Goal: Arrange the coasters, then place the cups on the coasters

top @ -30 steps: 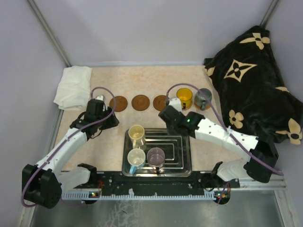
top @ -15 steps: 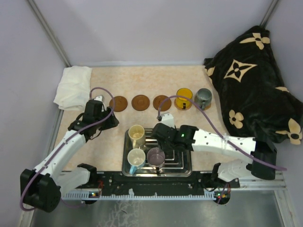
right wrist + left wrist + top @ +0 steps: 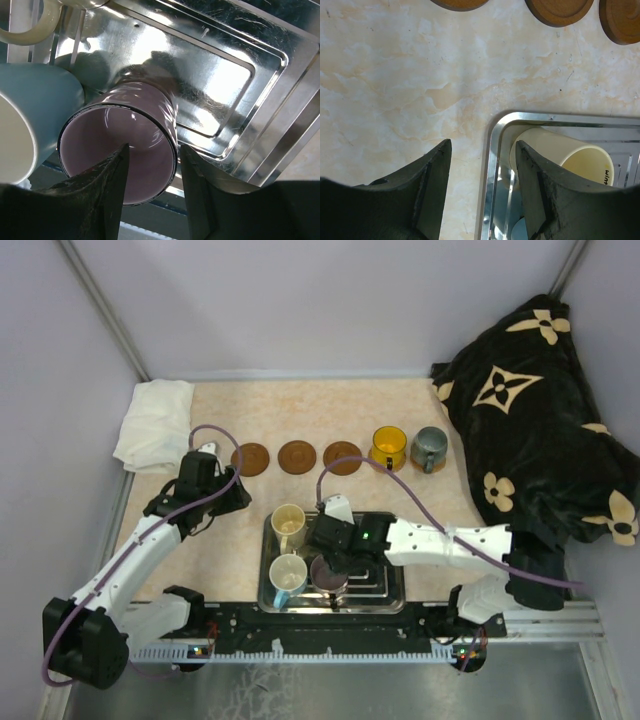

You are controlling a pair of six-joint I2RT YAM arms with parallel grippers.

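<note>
Low in the centre of the top view, the steel tray [image 3: 380,585] holds the white cup [image 3: 287,575], the cream cup [image 3: 288,523] and the mauve cup [image 3: 115,135]. The open right pincer [image 3: 153,148] straddles the mauve cup's rim, one finger inside and one outside. Left of the tray the left pincer [image 3: 482,145] hangs open over the bench [image 3: 395,75]. Farther up, three bare coasters [image 3: 297,456] line up, with the yellow cup [image 3: 388,447] and grey-green cup [image 3: 430,447] to their right.
</note>
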